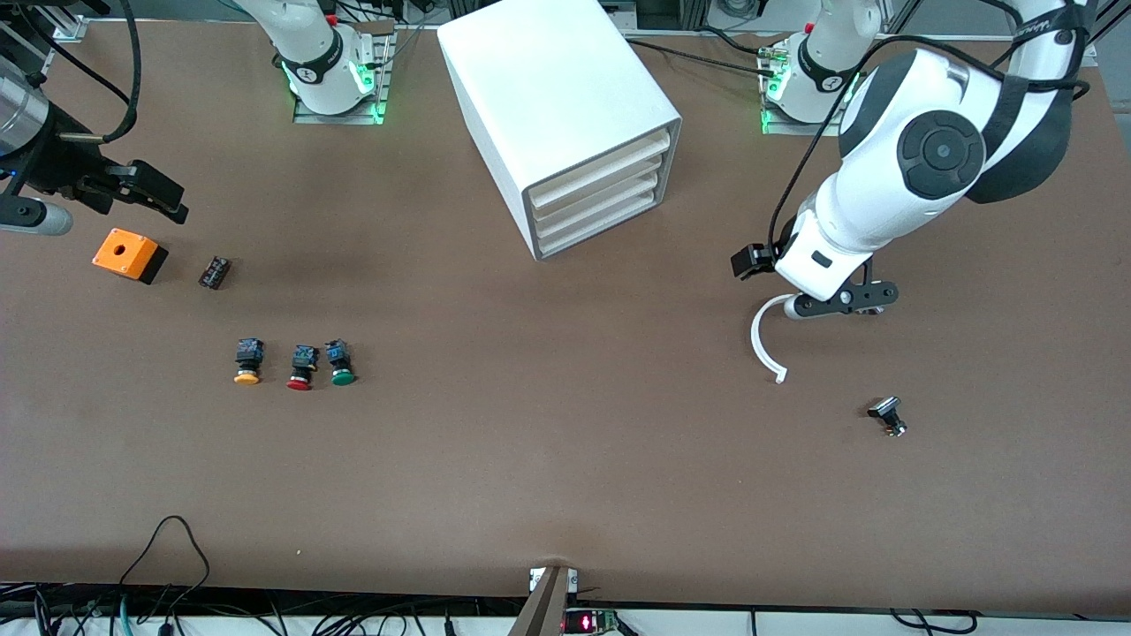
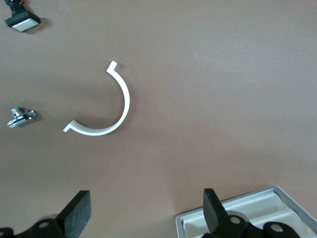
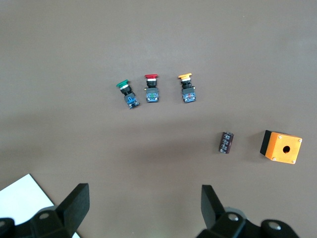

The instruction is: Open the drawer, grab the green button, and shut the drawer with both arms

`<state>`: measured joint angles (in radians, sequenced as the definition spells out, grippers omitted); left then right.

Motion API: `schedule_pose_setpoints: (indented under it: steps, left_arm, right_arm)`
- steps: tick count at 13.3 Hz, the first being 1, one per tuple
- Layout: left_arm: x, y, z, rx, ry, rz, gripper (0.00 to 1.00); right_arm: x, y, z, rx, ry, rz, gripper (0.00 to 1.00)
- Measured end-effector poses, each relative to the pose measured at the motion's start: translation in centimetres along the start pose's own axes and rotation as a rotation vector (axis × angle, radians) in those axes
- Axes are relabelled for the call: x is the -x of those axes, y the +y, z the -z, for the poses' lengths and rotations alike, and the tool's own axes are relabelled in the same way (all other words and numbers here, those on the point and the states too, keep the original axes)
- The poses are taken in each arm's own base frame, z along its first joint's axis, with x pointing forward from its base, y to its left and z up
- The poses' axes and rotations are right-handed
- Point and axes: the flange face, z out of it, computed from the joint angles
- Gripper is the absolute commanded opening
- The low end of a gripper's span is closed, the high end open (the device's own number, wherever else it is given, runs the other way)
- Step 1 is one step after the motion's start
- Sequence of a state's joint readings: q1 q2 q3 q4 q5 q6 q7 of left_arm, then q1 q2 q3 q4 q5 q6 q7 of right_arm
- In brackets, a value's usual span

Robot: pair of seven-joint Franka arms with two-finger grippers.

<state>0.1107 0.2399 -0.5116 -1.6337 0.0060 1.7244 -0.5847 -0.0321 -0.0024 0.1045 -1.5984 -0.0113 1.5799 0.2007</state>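
the drawer [image 1: 594,181] sits shut in the white cabinet [image 1: 548,106], one of three alike fronts stacked in the face that turns toward about five o'clock in the front view; which of the three is meant i cannot tell. the cabinet stands between the two arm bases, at the edge of the table [image 1: 565,495] farthest from the front camera.

the green button [image 1: 340,362] lies out on the table, not in any drawer, at about eight o'clock from the cabinet and toward the right arm's end. it lies on its side in a row with the red button [image 1: 302,367] touching or just beside it and the yellow button [image 1: 248,361] a little apart. the neat row looks like a laid-out set waiting to be picked.

the right claw [image 1: 146,190] hovers over the table near the orange box [image 1: 129,254] and the small dark capacitor [image 1: 214,272], fingers spread and empty; its wrist view looks down on the buttons, so i judge it staged for the pick.

the left claw [image 2: 146,213] hangs over the table above a white curved strip [image 1: 765,340], fingers spread wide and empty, the cabinet's corner just in its view; probably readied for the drawer. in the front view its fingers show at the left of the wrist. a small black part [image 1: 887,415] lies nearer the camera, too small to identify.
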Motion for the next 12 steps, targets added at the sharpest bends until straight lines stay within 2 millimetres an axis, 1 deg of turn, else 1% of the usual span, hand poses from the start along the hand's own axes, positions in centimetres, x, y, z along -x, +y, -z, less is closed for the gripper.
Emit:
schedule_pose_setpoints:
  steps: [3, 5, 6, 8, 10, 12]
  left_arm:
    - [0.2, -0.8, 3.1, -0.045, -0.003, -0.053, 1.00]
    - [0.1, -2.1, 5.4, -0.064, -0.007, -0.090, 1.00]
    - [0.0, -3.2, 6.6, -0.071, -0.017, -0.109, 1.00]
    - [-0.7, -6.4, 8.7, -0.074, -0.032, -0.172, 1.00]
    - [-1.5, -9.9, 10.4, -0.075, -0.014, -0.216, 1.00]
    - [-1.5, -12.3, 11.7, -0.082, 0.010, -0.225, 1.00]
  right_arm:
    - [0.0, 0.2, 0.1, 0.000, 0.000, -0.003, 1.00]
    - [0.1, 0.2, 0.3, 0.000, 0.005, -0.004, 1.00]
    - [0.2, 0.3, 0.4, -0.001, 0.006, -0.005, 1.00]
    - [0.2, 0.3, 0.4, -0.001, 0.007, -0.002, 1.00]
    - [0.2, 0.4, 0.4, -0.001, 0.007, 0.008, 1.00]
    - [0.1, 0.7, 0.6, -0.002, 0.010, 0.005, 1.00]
